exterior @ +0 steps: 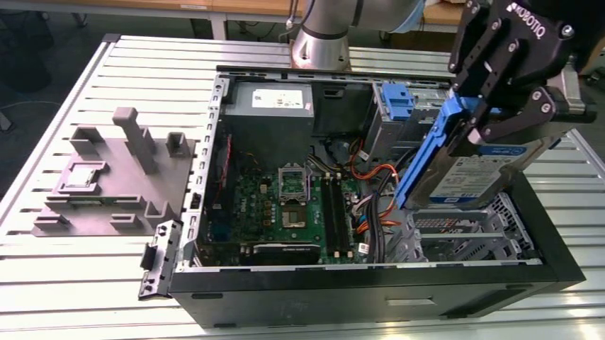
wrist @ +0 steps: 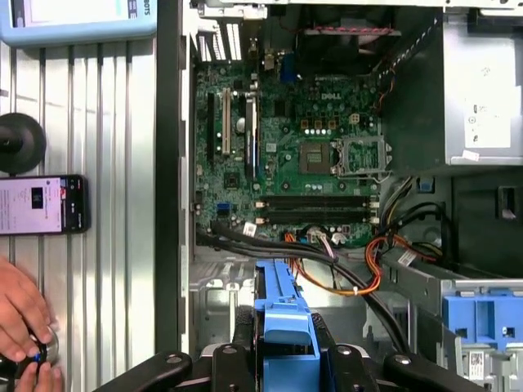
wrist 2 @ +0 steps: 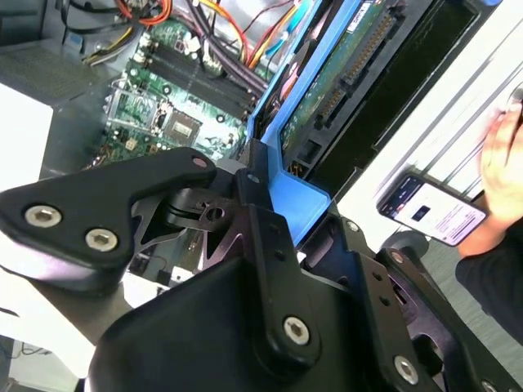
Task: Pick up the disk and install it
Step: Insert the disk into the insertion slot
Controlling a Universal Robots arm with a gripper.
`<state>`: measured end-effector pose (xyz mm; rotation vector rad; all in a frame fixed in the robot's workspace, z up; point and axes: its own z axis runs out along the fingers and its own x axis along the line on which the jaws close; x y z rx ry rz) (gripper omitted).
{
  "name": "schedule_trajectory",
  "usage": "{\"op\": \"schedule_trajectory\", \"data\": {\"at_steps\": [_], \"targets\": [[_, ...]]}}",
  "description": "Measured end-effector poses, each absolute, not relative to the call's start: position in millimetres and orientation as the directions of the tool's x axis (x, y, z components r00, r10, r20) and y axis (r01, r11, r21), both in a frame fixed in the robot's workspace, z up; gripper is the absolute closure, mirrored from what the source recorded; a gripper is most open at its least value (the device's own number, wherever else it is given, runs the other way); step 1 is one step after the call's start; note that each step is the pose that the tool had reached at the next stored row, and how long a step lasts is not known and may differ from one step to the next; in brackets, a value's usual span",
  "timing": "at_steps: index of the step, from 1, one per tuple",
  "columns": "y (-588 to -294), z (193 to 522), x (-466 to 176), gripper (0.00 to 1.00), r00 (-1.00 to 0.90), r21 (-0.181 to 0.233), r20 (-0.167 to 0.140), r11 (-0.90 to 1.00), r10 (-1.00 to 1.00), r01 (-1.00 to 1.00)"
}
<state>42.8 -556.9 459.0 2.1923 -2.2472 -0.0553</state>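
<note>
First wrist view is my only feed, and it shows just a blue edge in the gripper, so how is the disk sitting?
Observer: In the exterior view the disk is steeply tilted, clamped in the gripper by its blue carrier.
Operator: Where is it over the case?
Observer: Its lower end hangs by the metal drive bay, at the exterior view's right. I cannot tell whether they touch.
Operator: Which face shows?
Observer: The white-and-blue label side faces the exterior camera.
</note>
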Motion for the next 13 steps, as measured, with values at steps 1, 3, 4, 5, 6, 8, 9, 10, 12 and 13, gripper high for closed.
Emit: {"op": "schedule_trajectory", "data": {"at_steps": [1,3,4,5,6,8,9,10,12,13], "targets": [[-556.9,458.7,45.2,0.63,-0.025,0.026,-0.023,0.024,-0.999,-0.999],[-557.2,458.2,49.5,0.63,-0.025,0.026,-0.024,0.024,-0.999,-0.999],[-557.4,457.9,51.2,0.63,-0.025,0.026,-0.023,0.024,-0.999,-0.999],[-557.8,457.6,52.7,0.63,-0.025,0.026,-0.023,0.024,-0.999,-0.999],[-558.3,457.3,54.0,0.63,-0.025,0.026,-0.023,0.024,-0.999,-0.999],[-560.0,456.3,56.2,0.63,-0.025,0.026,-0.023,0.024,-0.999,-0.999],[-561.3,455.7,57.4,0.63,-0.025,0.026,-0.023,0.024,-0.999,-0.999],[-562.6,455.1,58.5,0.63,-0.025,0.026,-0.024,0.024,-0.999,-0.999],[-564.4,453.5,60.5,0.63,-0.025,0.026,-0.024,0.024,-0.999,-0.999],[-564.7,452.4,61.4,0.63,-0.025,0.026,-0.024,0.024,-0.999,-0.999]]}}
